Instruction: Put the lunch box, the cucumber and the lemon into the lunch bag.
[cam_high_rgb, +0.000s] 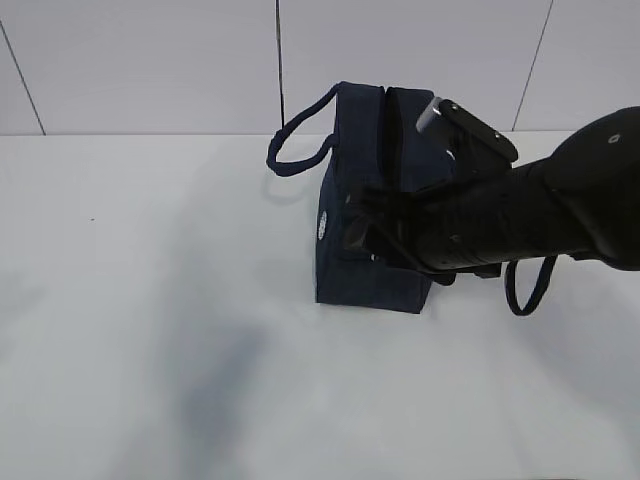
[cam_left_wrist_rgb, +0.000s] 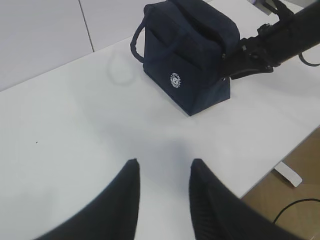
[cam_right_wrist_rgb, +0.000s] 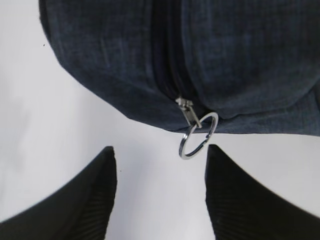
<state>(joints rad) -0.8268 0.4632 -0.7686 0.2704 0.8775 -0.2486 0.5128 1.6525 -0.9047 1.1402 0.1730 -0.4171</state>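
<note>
The lunch bag (cam_high_rgb: 372, 215) is a boxy dark navy bag with a white round logo (cam_left_wrist_rgb: 175, 79), standing on the white table. My right arm reaches in from the right across the bag's near end. My right gripper (cam_right_wrist_rgb: 160, 148) is open, close to the bag's end. The metal ring pull (cam_right_wrist_rgb: 198, 135) hangs from the zipper slider just ahead of the right fingertip (cam_right_wrist_rgb: 212, 150), touching neither finger. The zipper line above the slider looks closed. My left gripper (cam_left_wrist_rgb: 164, 162) stands open and empty over bare table, well short of the bag (cam_left_wrist_rgb: 187, 55). The lunch box, cucumber and lemon are out of view.
A loop handle of the bag sticks out to the left (cam_high_rgb: 295, 140). The white table (cam_high_rgb: 150, 350) spreads wide to the left and front. Its edge (cam_left_wrist_rgb: 285, 150) shows in the left wrist view, with brown floor and a cable below.
</note>
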